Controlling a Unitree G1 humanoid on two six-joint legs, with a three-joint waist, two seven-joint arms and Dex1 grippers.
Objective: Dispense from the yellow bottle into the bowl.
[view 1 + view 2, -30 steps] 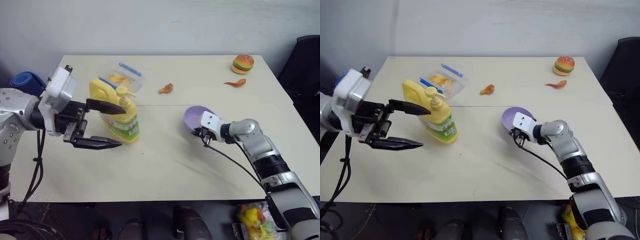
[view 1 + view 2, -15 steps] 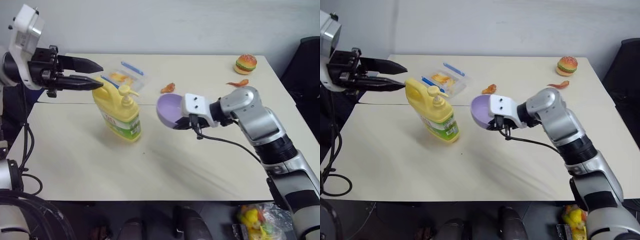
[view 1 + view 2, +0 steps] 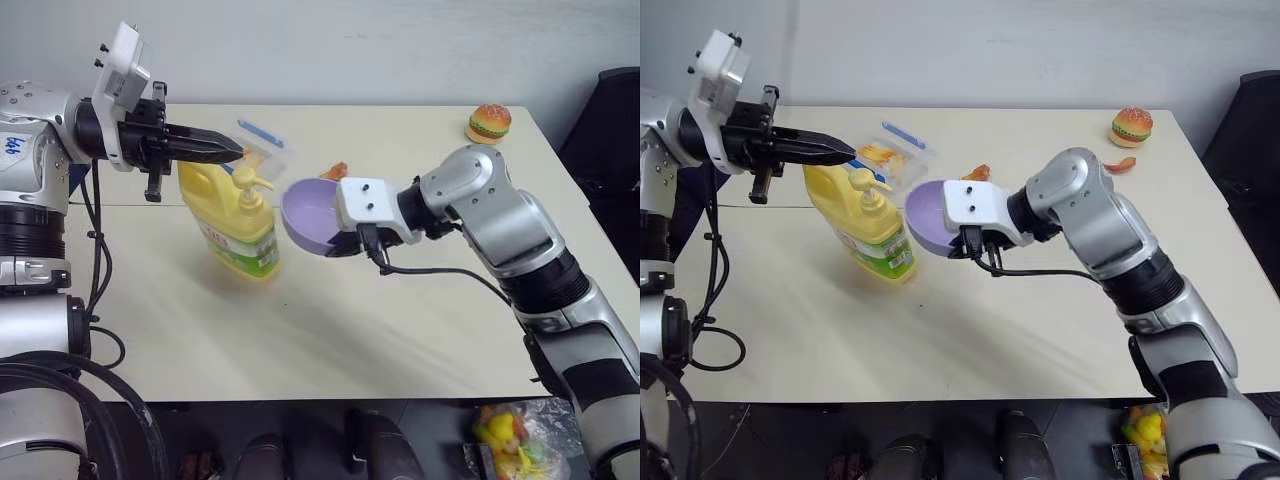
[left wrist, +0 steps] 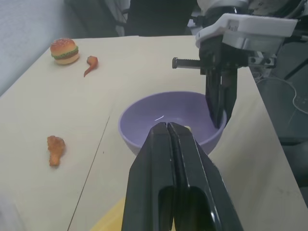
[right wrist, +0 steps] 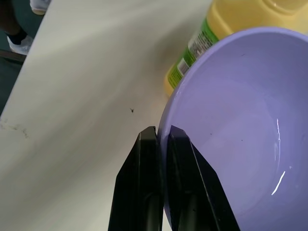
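The right end effector (image 5: 161, 144) pinches the bowl (image 3: 315, 215) by its rim, lifted beside the yellow bottle (image 3: 235, 220). The left end effector (image 3: 232, 153), fingers pressed together and empty, hangs just above the bottle's pump.

I count one yellow bottle (image 3: 240, 222) standing on my left side of the table (image 3: 330, 330). I see one purple bowl (image 3: 312, 213) in the middle. Far behind the bottle sits one clear box (image 3: 262, 150) with blue trim. On the far right I count one toy burger (image 3: 488, 122). There are two small orange food bits: one (image 3: 1120, 164) near the burger and one (image 3: 977, 172) far behind the bowl.
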